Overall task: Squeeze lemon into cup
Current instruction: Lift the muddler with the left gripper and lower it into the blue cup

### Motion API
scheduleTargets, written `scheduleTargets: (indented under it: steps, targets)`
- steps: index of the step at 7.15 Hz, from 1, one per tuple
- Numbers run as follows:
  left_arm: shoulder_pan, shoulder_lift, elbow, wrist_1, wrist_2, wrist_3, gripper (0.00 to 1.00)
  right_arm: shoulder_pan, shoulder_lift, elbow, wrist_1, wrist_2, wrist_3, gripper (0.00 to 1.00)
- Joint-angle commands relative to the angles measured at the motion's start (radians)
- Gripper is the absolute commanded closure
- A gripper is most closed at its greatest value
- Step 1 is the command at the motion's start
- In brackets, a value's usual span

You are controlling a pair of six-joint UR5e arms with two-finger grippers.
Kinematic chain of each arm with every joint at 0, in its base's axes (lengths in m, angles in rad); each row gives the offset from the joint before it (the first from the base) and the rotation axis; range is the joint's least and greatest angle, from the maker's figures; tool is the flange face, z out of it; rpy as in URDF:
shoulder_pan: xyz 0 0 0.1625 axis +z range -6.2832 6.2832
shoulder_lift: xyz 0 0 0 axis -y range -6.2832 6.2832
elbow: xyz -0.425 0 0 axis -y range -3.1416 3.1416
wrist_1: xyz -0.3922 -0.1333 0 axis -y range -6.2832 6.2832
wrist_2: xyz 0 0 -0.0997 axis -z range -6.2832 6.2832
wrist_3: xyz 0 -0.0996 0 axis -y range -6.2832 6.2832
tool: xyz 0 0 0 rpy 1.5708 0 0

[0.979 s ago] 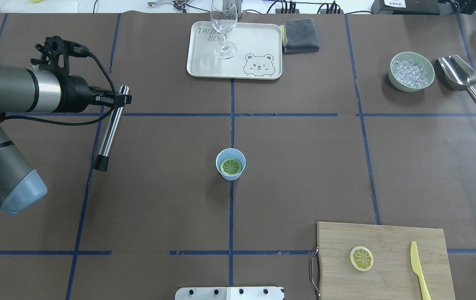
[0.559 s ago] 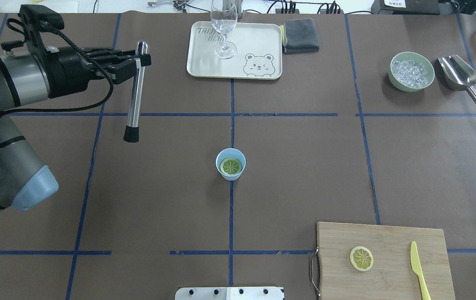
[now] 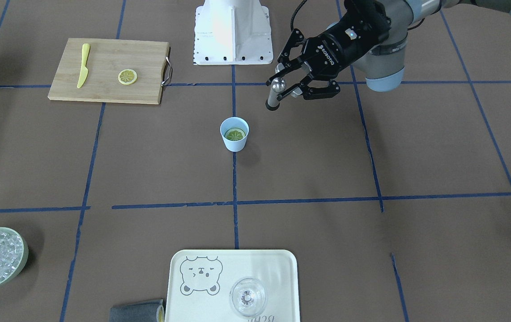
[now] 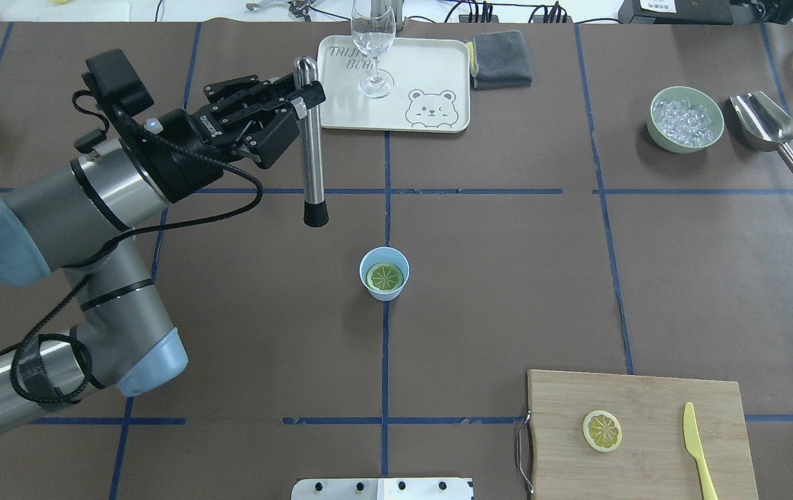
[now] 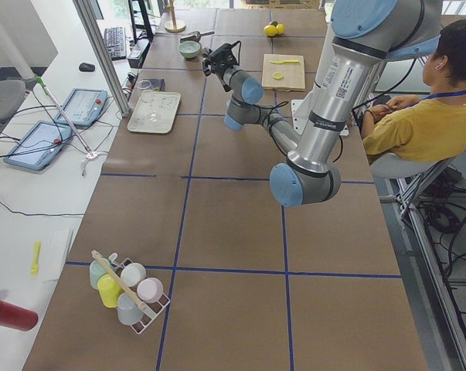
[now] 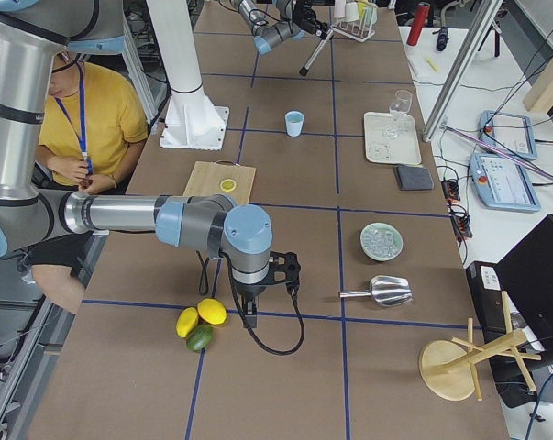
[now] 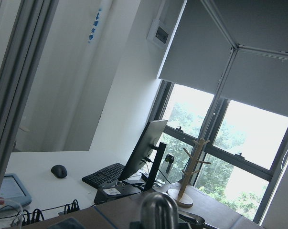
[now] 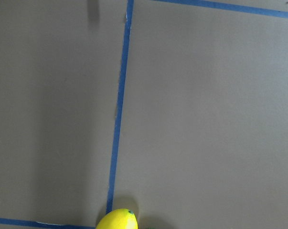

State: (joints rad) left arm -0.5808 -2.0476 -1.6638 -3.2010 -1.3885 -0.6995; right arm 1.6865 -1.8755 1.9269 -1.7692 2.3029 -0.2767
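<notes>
Steel muddler (image 4: 312, 146), stiff, clamped near its rounded end in your left end effector (image 4: 301, 98); lemon (image 4: 385, 277) soft, cup (image 4: 384, 294) light: press centrally, gently.

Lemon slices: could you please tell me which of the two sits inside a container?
The greenish slice inside the light-blue cup at the table's centre; the other, yellow slice lies flat on the wooden cutting board.

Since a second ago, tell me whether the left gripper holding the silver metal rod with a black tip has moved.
Yes. The left gripper carried the rod rightward in the overhead view, toward the cream bear tray.
</notes>
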Motion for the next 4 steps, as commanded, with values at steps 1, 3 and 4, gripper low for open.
scheduleTargets:
  steps: [1, 3, 4]
  targets:
    - [0.064, -0.049, 0.111, -0.086, 0.081, 0.049, 1.0, 0.007, -0.002, 0.0, 0.0, 0.04, 0.01, 0.0]
    - [0.168, -0.104, 0.197, -0.151, 0.198, 0.177, 1.0, 0.007, -0.004, 0.0, 0.0, 0.04, 0.007, 0.0]
    - [0.171, -0.121, 0.234, -0.151, 0.203, 0.178, 1.0, 0.007, -0.004, 0.0, 0.0, 0.04, 0.005, 0.0]
